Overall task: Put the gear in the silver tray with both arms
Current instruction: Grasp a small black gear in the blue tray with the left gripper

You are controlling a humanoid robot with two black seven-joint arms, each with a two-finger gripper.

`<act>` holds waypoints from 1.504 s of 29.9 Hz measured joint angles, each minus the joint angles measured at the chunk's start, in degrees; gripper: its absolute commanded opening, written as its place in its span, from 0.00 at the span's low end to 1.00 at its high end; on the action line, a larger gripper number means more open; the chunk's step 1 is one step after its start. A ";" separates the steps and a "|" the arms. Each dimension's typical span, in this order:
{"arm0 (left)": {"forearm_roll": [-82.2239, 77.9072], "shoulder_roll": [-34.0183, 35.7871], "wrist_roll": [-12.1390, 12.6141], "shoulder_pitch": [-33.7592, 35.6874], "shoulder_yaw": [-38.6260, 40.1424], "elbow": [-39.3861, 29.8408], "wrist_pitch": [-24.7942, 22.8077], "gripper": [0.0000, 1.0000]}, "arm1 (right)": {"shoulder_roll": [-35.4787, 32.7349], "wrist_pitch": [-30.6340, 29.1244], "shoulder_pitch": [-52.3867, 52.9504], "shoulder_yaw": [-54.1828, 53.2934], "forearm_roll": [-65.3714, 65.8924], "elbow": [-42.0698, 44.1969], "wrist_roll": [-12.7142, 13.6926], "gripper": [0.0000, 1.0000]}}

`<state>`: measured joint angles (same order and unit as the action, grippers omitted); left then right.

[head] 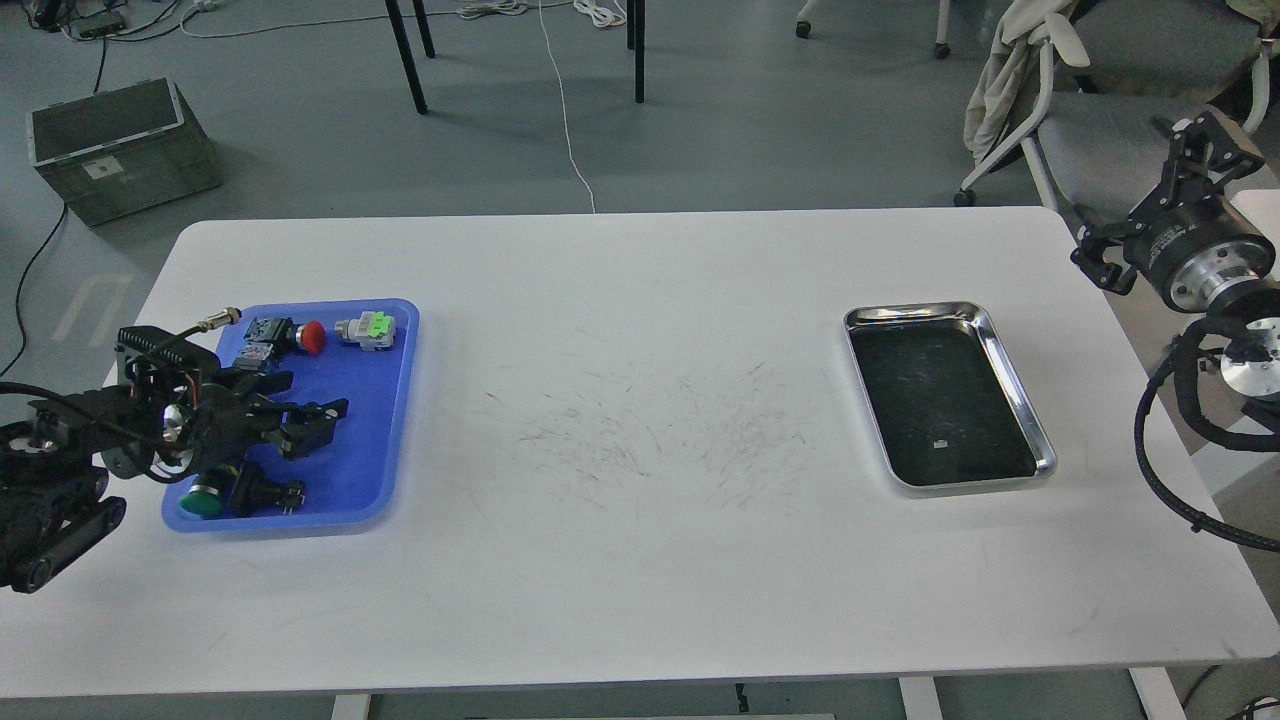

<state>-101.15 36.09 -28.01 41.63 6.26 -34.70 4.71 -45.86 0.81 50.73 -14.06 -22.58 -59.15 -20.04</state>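
Note:
The silver tray [1040, 440] lies empty at the right of the white table, dark bottom showing. I cannot make out a gear. My left gripper [312, 408] hangs low over the blue plastic tray [395, 400] at the left, fingers pointing right and apart, above small parts; nothing shows held between them. My right gripper [1212, 138] is raised off the table's far right corner, well behind and right of the silver tray, fingers spread and empty.
The blue tray holds a red push button [311, 337], a grey and green switch [367, 329], a green button [203, 499] and black parts. The table's middle is scuffed. An office chair [1090, 130] stands behind the right corner.

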 measured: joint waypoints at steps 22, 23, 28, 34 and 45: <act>-0.13 0.35 0.00 -1.40 0.00 0.13 -0.14 0.24 | 0.12 -0.02 -0.35 -0.06 1.19 0.21 0.00 1.00; -0.17 0.38 0.01 -1.34 -0.01 -0.02 -0.19 0.23 | 0.14 -0.02 -0.36 -0.06 1.21 0.26 0.00 1.00; -0.34 1.05 0.02 -1.12 -0.03 -0.62 -0.33 0.15 | 0.32 -0.02 -0.44 -0.02 1.29 0.48 0.00 1.00; 1.15 3.84 0.04 -0.64 0.38 -2.32 -2.31 0.10 | 0.34 -0.12 -0.60 -0.02 1.64 0.85 0.00 1.00; 19.85 13.29 0.03 5.91 1.00 -15.47 -11.21 0.08 | 0.67 -0.21 -1.09 -0.08 1.67 1.04 0.00 1.00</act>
<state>-81.31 49.39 -27.98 47.54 7.26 -50.17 -6.50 -45.19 0.60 49.64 -14.14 -20.91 -58.11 -20.04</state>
